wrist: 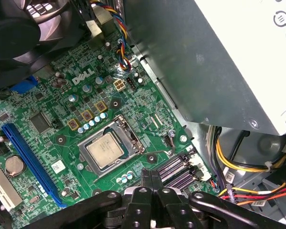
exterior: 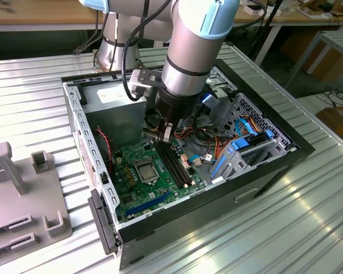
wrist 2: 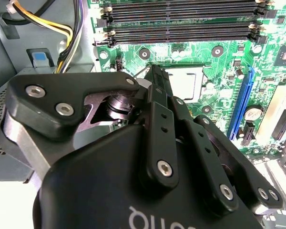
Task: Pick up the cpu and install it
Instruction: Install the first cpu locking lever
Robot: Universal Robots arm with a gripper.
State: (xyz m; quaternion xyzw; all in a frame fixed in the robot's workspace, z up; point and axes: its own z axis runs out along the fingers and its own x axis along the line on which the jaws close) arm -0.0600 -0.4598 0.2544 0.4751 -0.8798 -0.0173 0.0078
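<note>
Gripper (wrist: pixel 151 177) hangs just above the motherboard (wrist: pixel 57 95), fingers (wrist: pixel 156 175) pressed together with nothing between them in both wrist views — empty, touching nothing I can see. In the first wrist view the tips sit near the RAM slots (wrist: pixel 178 169), just beside the socket (wrist: pixel 112 149) rather than over it. The cpu (wrist: pixel 106 150) lies flat inside that socket, silvery top up, square to the frame, so it looks seated already; the metal frame around it reads as open or unlatched, but I cannot tell for sure. Judgement: the placing part is done. On one side of the socket, the blue expansion slot (wrist: pixel 31 160) runs along the board, and on the opposite side is the power supply (wrist: pixel 214 62) wall with its yellow and orange cables (wrist: pixel 240 164). In the exterior view the arm (exterior: pixel 188 54) reaches down into the open computer case (exterior: pixel 177 220), which lies on its side on the ribbed metal table (exterior: pixel 308 228) — side panel off for access from above.
</note>
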